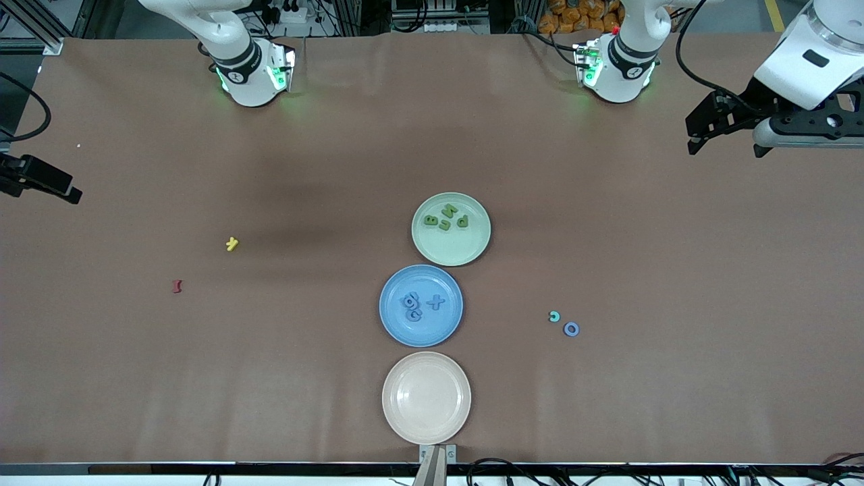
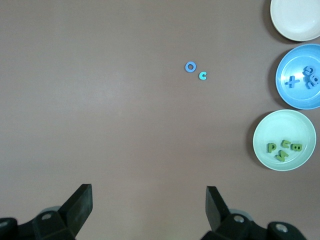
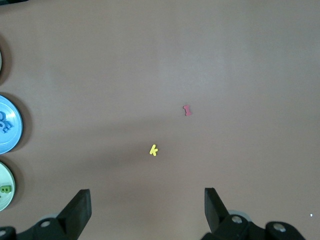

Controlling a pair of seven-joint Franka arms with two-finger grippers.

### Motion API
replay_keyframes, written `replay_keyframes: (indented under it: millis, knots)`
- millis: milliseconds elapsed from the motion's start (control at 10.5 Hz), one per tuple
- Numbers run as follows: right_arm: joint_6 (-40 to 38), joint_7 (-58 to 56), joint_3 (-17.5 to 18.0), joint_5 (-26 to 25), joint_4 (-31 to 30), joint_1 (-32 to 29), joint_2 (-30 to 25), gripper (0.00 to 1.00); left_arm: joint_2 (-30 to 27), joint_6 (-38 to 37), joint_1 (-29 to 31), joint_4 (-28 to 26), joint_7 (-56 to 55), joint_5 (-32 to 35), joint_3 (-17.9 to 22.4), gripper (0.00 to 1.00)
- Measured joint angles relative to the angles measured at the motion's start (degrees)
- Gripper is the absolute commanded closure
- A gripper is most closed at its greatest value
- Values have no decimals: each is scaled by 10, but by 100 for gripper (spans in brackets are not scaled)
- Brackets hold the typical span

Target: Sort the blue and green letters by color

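Brown table [image 1: 607,418] w/ sorted letters [image 1: 445,217], grippers wide.

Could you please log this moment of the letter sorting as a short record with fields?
green plate: holds the green letters
blue plate: holds the blue letters
beige plate: no letters in it
loose pieces: blue ring, teal c, yellow piece, red piece, all on the table
left gripper: open, over bare table, moving slowly
right gripper: open, over bare table, waiting
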Motion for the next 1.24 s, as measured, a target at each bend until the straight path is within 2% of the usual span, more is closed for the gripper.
replay_keyframes:
  millis: [476, 1237]
  knots:
    - [0, 0, 3, -1, 0, 0, 0, 0, 9, -43, 1, 17, 36, -4, 3, 0]
    - [-9, 0, 4, -6, 0, 0, -4, 0, 9, -47, 1, 20, 38, -5, 6, 0]
